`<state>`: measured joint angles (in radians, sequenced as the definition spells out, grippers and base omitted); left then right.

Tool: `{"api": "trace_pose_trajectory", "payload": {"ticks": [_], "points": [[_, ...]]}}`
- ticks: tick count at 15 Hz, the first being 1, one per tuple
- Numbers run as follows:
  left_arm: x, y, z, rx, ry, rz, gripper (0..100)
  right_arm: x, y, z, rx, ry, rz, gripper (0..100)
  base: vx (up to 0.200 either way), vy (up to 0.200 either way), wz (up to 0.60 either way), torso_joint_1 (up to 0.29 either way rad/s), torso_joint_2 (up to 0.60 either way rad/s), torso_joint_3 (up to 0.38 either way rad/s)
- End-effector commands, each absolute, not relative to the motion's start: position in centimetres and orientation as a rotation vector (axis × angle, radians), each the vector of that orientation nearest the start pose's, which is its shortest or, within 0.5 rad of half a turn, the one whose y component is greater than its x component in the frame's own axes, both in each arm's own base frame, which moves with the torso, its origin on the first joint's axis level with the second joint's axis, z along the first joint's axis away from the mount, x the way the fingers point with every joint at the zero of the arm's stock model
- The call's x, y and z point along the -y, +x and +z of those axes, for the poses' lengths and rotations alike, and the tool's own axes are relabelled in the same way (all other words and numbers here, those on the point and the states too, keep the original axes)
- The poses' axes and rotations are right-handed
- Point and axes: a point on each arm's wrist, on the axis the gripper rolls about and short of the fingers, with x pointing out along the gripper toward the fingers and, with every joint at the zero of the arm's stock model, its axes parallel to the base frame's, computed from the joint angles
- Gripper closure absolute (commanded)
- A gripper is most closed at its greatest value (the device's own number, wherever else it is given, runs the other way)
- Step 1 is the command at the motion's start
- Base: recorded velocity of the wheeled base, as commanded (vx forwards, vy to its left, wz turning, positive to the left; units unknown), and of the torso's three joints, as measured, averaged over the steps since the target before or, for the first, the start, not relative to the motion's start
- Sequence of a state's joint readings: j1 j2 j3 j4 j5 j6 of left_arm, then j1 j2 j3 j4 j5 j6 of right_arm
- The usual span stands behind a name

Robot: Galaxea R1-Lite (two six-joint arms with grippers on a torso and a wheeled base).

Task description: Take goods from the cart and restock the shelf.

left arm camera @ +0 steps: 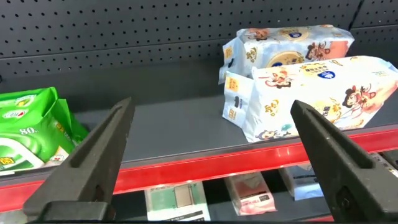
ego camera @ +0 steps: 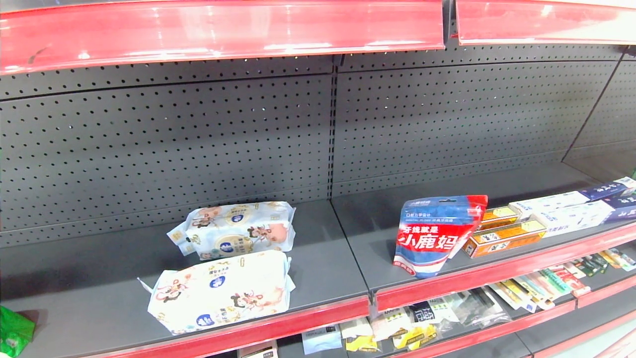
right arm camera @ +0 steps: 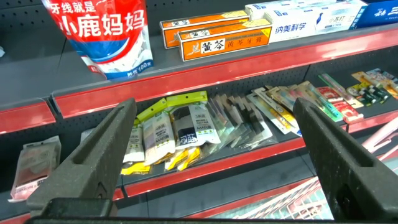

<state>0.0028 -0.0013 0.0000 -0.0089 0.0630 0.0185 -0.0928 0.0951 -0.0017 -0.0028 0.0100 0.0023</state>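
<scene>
Two white wipe packs lie on the grey shelf (ego camera: 318,258), one in front (ego camera: 221,291) and one behind it (ego camera: 236,229); the left wrist view has them as front pack (left arm camera: 323,93) and rear pack (left arm camera: 286,43). A red-and-blue pouch (ego camera: 435,233) stands on the right shelf section, also in the right wrist view (right arm camera: 102,34). My left gripper (left arm camera: 211,162) is open and empty, in front of the shelf edge, left of the packs. My right gripper (right arm camera: 214,162) is open and empty, facing the lower shelf below the pouch.
Orange boxes (ego camera: 502,236) and white and blue toothpaste boxes (ego camera: 566,211) lie right of the pouch. A green pack (left arm camera: 31,130) sits at the shelf's left end. Small hanging packets (right arm camera: 180,127) fill the lower shelf (right arm camera: 205,165). A red shelf (ego camera: 218,25) overhangs above.
</scene>
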Motion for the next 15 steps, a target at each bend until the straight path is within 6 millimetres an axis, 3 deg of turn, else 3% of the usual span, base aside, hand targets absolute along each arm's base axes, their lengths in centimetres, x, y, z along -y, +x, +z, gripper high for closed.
{"api": "trace_pose_trajectory", "payload": {"ticks": [1, 13, 15], "points": [[-0.13, -2.29, 7.64, 0.009, 0.018, 0.066, 0, -0.17, -1.54, 7.81, -0.092, 0.005, -0.081, 0, 0.0, 0.0, 0.0, 0.0, 0.0, 0.0], [-0.13, -2.29, 7.64, 0.009, 0.018, 0.066, 0, -0.16, -1.53, 7.81, -0.094, 0.003, -0.08, 0, 0.0, 0.0, 0.0, 0.0, 0.0, 0.0], [-0.13, -2.28, 7.64, 0.009, 0.021, 0.063, 0, -0.14, -1.52, 7.81, -0.095, 0.003, -0.064, 0, 0.0, 0.0, 0.6, 0.005, 0.0, 0.0]]}}
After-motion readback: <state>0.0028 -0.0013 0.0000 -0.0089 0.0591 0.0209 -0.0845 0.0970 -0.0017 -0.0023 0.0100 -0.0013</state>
